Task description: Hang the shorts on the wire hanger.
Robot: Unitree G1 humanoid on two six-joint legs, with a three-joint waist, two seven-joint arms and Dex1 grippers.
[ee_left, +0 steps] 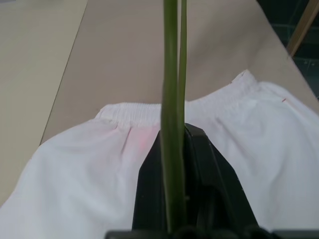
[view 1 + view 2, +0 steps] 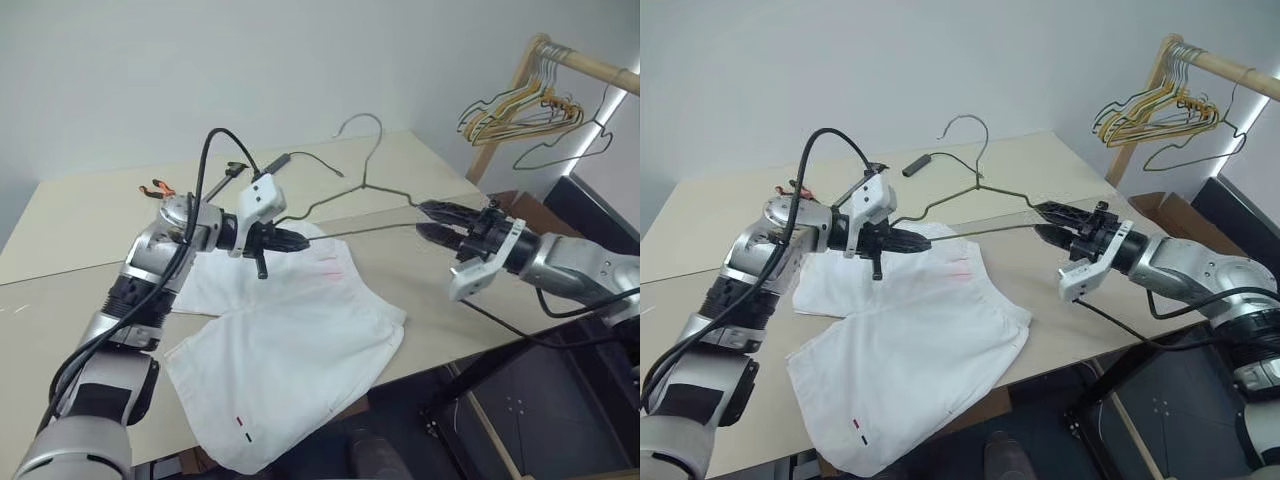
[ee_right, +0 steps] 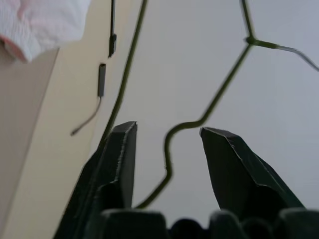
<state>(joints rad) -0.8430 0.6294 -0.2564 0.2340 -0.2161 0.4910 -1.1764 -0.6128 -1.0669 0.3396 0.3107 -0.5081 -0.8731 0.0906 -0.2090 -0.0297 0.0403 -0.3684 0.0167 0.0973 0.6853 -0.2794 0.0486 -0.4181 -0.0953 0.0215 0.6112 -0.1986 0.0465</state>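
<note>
The shorts (image 2: 290, 350) lie spread flat on the beige desk (image 2: 90, 215), waistband toward the right and one leg hanging a little over the near edge; a faint pink mark shows near the waistband, and tiny red and dark marks sit near the near hem. The wire hanger (image 2: 372, 185) is held up in the air above the shorts, its hook pointing up and away. The left tool (image 2: 298, 240) is clamped tight on the hanger's left shoulder end, the wire running up between its black fingers (image 1: 209, 199) in the left wrist view. The right tool (image 2: 428, 222) sits at the hanger's right end with its jaws parted, the notched wire passing between them untouched. A wooden rail with a bunch of other hangers (image 2: 520, 110) stands at the far right.
</note>
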